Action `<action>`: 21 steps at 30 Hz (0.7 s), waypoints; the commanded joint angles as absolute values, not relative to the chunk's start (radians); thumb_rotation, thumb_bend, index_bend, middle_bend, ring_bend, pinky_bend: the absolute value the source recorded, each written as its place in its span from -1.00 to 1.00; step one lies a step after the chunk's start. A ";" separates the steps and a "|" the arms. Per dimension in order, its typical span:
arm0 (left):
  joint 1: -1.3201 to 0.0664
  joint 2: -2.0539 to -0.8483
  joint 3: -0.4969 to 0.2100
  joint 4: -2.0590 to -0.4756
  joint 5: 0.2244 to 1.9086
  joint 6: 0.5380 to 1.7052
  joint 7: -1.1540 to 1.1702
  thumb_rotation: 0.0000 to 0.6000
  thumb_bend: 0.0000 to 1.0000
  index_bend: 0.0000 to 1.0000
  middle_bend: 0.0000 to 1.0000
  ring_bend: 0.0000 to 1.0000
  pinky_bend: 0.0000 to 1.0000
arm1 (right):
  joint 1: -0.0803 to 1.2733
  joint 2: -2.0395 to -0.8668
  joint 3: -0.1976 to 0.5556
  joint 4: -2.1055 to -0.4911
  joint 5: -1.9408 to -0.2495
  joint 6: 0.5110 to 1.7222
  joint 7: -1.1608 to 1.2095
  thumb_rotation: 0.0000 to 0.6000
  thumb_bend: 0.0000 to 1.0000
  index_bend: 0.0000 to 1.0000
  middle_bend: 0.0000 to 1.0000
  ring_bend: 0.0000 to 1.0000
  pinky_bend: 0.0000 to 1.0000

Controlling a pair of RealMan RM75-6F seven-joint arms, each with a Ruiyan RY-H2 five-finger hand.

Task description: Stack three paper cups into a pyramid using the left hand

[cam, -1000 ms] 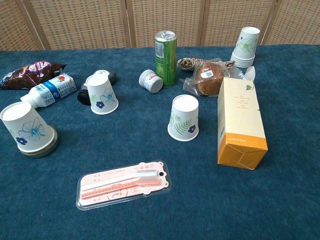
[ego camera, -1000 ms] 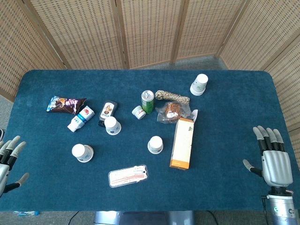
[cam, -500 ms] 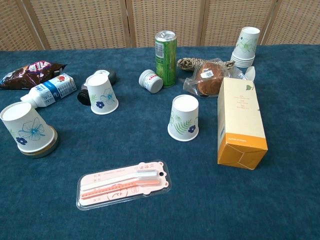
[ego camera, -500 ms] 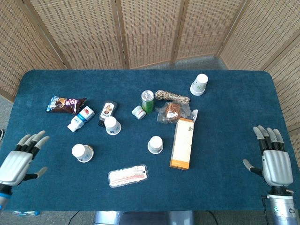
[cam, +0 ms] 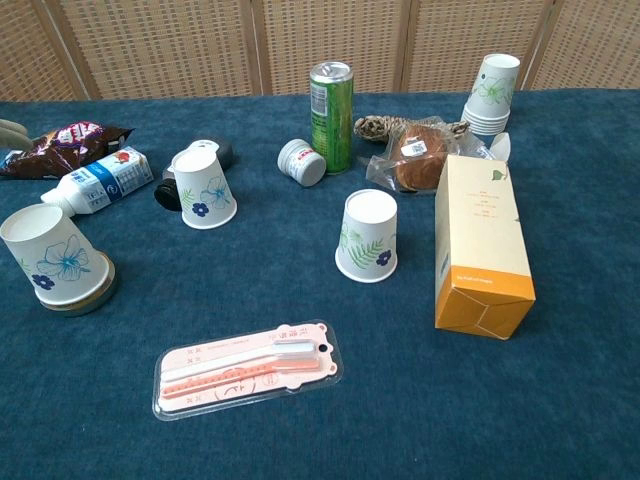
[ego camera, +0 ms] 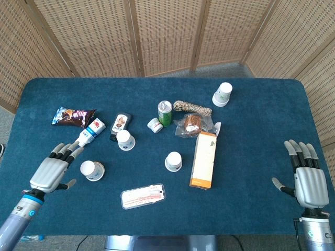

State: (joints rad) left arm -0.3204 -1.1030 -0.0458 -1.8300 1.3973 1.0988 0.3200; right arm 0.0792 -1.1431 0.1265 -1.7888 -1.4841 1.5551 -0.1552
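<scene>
Three upside-down paper cups stand apart on the blue table: one with a blue flower at the near left [ego camera: 92, 170] [cam: 55, 260], one by the bottles [ego camera: 125, 139] [cam: 204, 188], and a leaf-printed one in the middle [ego camera: 174, 161] [cam: 368, 236]. My left hand [ego camera: 53, 171] is open, fingers spread, just left of the near-left cup without touching it. In the chest view only a fingertip [cam: 12, 128] shows at the left edge. My right hand [ego camera: 305, 177] is held open above the table's right edge.
A stack of cups [ego camera: 222, 94] stands at the back right. A green can [ego camera: 165, 113], small white jar [ego camera: 154, 125], milk bottle [ego camera: 90, 132], dark bottle [ego camera: 119, 126], snack bag [ego camera: 72, 116], wrapped pastry [ego camera: 192, 124], orange carton [ego camera: 203, 159] and toothbrush pack [ego camera: 143, 195] lie around the cups.
My left hand has moved from the table's left edge rightward and forward to beside the near-left cup. The right hand and all objects are unmoved.
</scene>
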 commanded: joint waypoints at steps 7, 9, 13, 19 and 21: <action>-0.384 -1.188 -0.061 -1.871 1.253 1.066 0.528 1.00 -0.40 -0.90 -1.00 -0.98 -0.55 | 0.080 -1.137 0.131 -1.789 -1.475 1.551 -0.139 1.00 -0.61 -0.95 -1.00 -1.00 -1.00; -0.397 -1.207 -0.063 -1.866 1.223 1.065 0.564 1.00 -0.40 -0.81 -0.92 -0.87 -0.41 | 0.080 -1.136 0.130 -1.790 -1.476 1.551 -0.136 1.00 -0.61 -0.95 -1.00 -1.00 -1.00; -0.410 -1.250 -0.065 -1.851 1.196 1.081 0.596 1.00 -0.40 -0.57 -0.65 -0.52 -0.11 | 0.079 -1.134 0.131 -1.790 -1.473 1.551 -0.130 1.00 -0.62 -0.95 -1.00 -1.00 -1.00; -0.415 -1.303 -0.064 -1.793 1.195 1.112 0.587 1.00 -0.39 -0.30 -0.37 -0.23 0.04 | 0.079 -1.130 0.132 -1.789 -1.468 1.547 -0.120 1.00 -0.62 -0.95 -1.00 -1.00 -1.00; -0.414 -1.316 -0.064 -1.779 1.196 1.126 0.587 1.00 -0.38 -0.20 -0.27 -0.15 0.08 | 0.080 -1.130 0.133 -1.789 -1.466 1.545 -0.117 1.00 -0.62 -0.95 -1.00 -1.00 -1.00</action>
